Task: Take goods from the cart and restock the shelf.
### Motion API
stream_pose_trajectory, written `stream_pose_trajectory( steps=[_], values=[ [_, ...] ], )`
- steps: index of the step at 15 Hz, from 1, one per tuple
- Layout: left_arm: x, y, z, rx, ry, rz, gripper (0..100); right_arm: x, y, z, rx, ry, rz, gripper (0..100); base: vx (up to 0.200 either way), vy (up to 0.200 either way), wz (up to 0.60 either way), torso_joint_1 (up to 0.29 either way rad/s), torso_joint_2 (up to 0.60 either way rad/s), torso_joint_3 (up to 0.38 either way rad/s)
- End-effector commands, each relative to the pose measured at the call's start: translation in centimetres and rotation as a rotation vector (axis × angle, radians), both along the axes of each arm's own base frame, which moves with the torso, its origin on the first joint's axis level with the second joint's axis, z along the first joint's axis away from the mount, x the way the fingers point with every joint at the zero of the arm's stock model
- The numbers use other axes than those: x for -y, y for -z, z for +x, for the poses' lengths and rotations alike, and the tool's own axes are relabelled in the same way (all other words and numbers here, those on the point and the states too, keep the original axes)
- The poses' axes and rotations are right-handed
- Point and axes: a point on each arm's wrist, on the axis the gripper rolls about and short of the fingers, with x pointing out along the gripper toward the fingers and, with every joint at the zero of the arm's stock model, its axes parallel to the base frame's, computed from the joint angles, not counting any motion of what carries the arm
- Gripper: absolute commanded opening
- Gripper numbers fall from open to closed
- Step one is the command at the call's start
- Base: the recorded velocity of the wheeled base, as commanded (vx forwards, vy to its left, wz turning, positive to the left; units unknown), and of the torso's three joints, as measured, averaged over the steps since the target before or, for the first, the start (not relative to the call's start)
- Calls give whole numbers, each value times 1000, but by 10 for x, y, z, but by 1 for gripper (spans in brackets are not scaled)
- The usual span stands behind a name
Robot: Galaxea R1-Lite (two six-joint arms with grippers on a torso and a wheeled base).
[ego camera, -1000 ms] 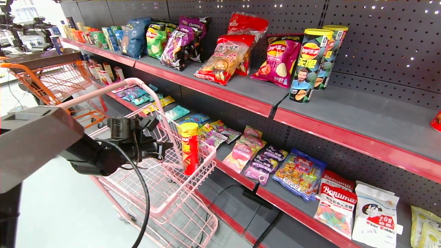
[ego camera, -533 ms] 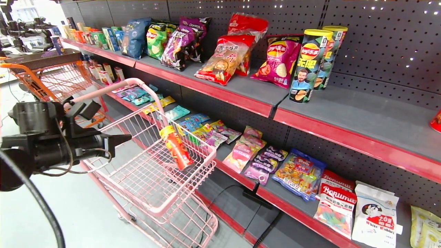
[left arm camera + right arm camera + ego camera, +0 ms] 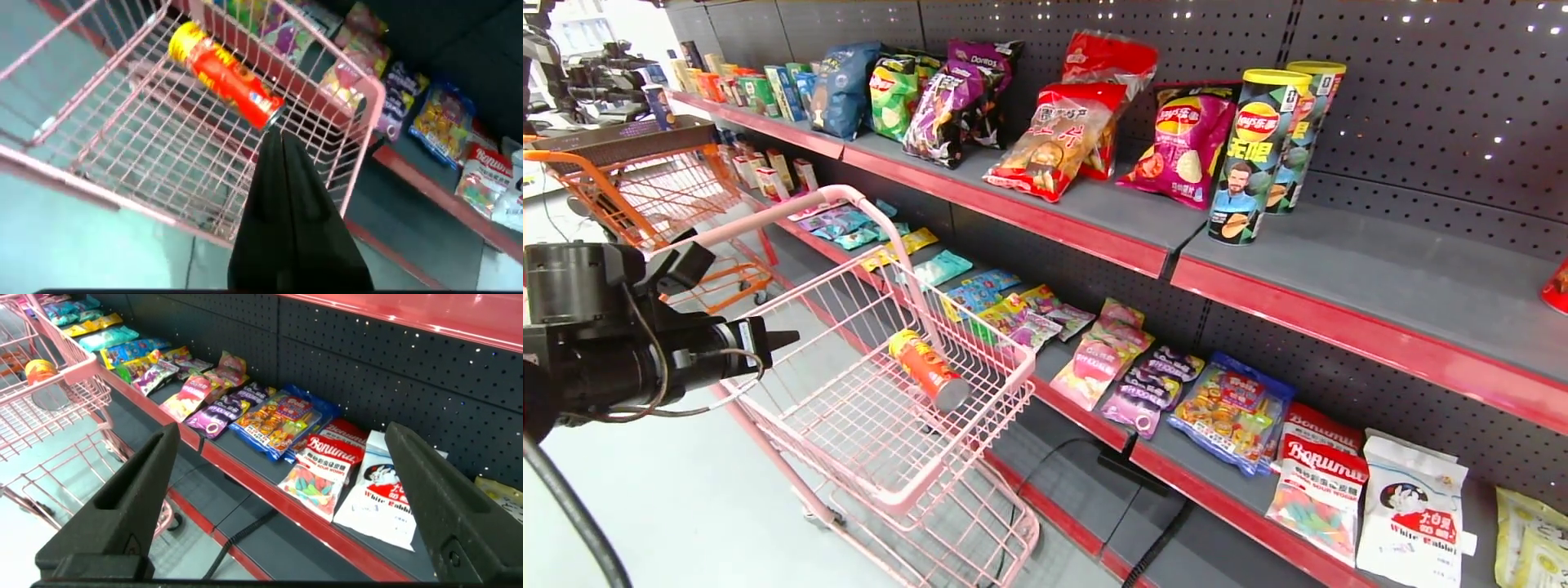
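**Item: red chip can** [image 3: 927, 380]. One unit, yellow lid. It lies on its side on the basket floor of the pink cart [image 3: 768, 214], towards the end wall nearest the shelving, with its metal base facing that wall. Nothing grips or touches it.

**Left gripper** [image 3: 788, 335]. Fingers pressed together into a single point and holding nothing. It sits at the cart's aisle-side rim, apart from the can, with its tip aimed towards the can in the left wrist view.

**Right gripper** [image 3: 282, 441]. Jaws spread wide and empty, facing the lower shelf [image 3: 245, 469], where candy and sweet bags [image 3: 1233, 408] lie along the front edge.

**Destination: upper shelf** [image 3: 1380, 278]. Two tall chip cans [image 3: 1250, 155] stand upright at the left end of this grey section, and the rest of the board beside them is bare except for a red item at the far right. That is the likely slot for the red can.

**Other stock.** Crisp bags [image 3: 1054, 139] lean along the upper shelf further left. An orange cart [image 3: 629, 188] stands beyond the pink one.

**Status.** Restocking of this item has not begun: the can is in the cart and not yet grasped. What remains is to open the left fingers, take the lying can across its body, lift it clear of the wire walls and stand it by its neighbours. It may roll on the wire floor.
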Motion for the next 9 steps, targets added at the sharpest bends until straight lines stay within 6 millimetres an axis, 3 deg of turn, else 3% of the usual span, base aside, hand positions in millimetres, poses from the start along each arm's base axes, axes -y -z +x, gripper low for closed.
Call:
stream_pose_trajectory(
  steps=[1, 3, 4, 9],
  values=[
    [-2, 7, 15, -53, -29, -20, 0, 0, 0, 0, 0, -2, 1, 100, 0, 0, 0, 0, 0, 0],
    [-6, 14, 50, -86, -119, -78, 0, 0, 0, 0, 0, 0, 1, 100, 0, 0, 0, 0, 0, 0],
    [-7, 21, 63, -96, -139, -78, 100, 0, 0, 0, 0, 0, 1, 100, 0, 0, 0, 0, 0, 0],
    [-8, 61, 113, -200, -228, -84, 100, 0, 0, 0, 0, 0, 1, 100, 0, 0, 0, 0, 0, 0]
  ],
)
